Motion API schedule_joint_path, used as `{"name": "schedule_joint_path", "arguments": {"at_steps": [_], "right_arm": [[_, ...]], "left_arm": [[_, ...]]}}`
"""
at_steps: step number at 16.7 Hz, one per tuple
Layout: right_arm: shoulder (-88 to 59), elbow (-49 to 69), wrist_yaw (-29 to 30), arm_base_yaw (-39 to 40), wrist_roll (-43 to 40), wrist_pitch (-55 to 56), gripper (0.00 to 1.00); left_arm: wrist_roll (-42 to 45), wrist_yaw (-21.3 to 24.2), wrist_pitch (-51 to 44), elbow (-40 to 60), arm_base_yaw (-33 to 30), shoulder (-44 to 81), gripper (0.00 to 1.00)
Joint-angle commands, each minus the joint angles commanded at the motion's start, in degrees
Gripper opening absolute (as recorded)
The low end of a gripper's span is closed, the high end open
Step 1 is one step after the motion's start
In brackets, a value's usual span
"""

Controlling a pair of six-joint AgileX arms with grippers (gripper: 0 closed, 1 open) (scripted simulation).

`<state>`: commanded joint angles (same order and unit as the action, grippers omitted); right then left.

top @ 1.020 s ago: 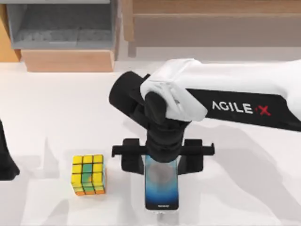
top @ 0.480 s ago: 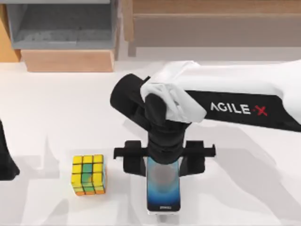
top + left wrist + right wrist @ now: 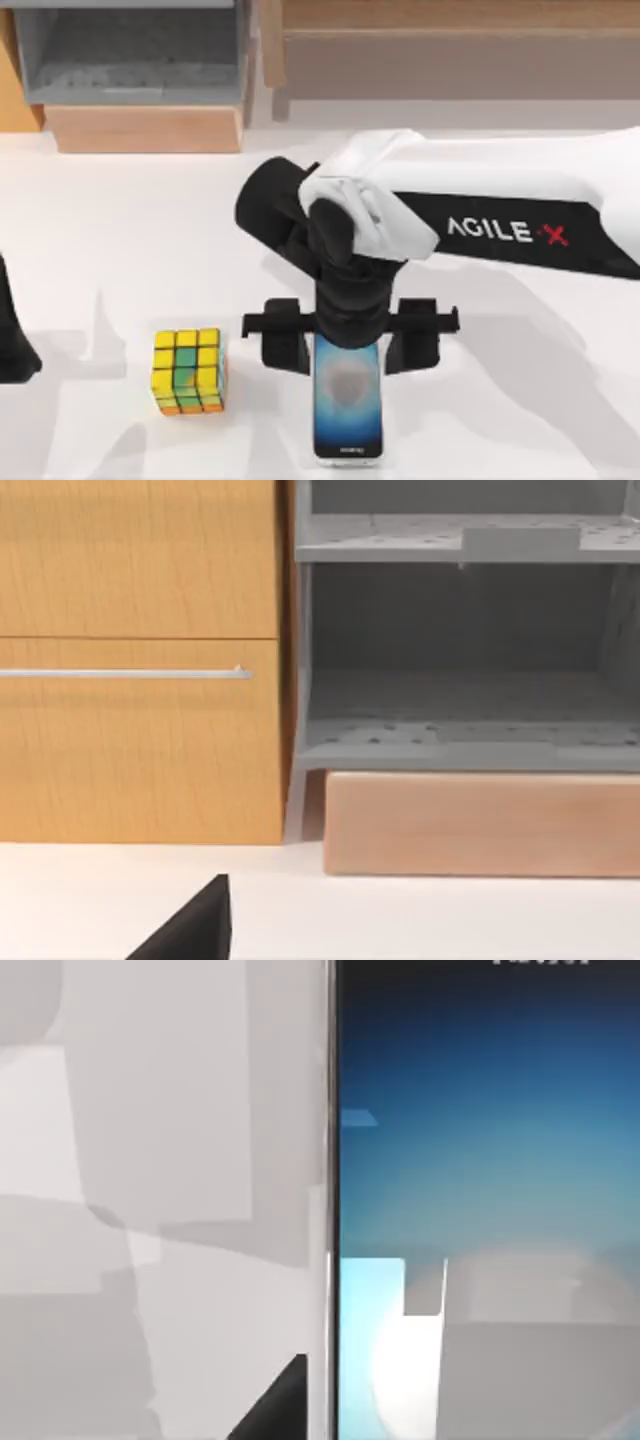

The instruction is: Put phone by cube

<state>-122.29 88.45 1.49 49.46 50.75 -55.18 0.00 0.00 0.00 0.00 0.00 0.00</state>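
phone [image 3: 348, 400]: lies flat on the table, screen up, near the front edge, long axis running front to back. its far end sits under the right gripper. in the right wrist view the screen [image 3: 480, 1160] shows close up, one long edge straight against the white surface.
cube [image 3: 187, 371]: rests on the table to the left of the phone, apart from it, yellow and green face up, orange side toward the front.
right gripper [image 3: 348, 345]: directly above the far end of the phone, pointing down. fingers spread wide, one on each side of the phone and clear of its edges; nothing held.
right arm [image 3: 480, 225]: reaches in from the right side, across the middle of the table.
left arm [image 3: 12, 340]: parked at the left edge; grip state cannot be told.
table [image 3: 120, 230]: white.
background: grey shelf unit [image 3: 460, 670], wooden cabinet [image 3: 140, 660] and a wooden block [image 3: 480, 825] at the far side.
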Motion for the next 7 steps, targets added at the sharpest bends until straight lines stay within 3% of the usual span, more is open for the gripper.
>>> {"name": "schedule_joint_path", "arguments": {"at_steps": [2, 7], "right_arm": [[0.0, 0.0, 0.0, 0.0, 0.0, 0.0, 1.0], [0.0, 0.0, 0.0, 0.0, 0.0, 0.0, 1.0]], "left_arm": [[0.0, 0.0, 0.0, 0.0, 0.0, 0.0, 1.0], [0.0, 0.0, 0.0, 0.0, 0.0, 0.0, 1.0]]}}
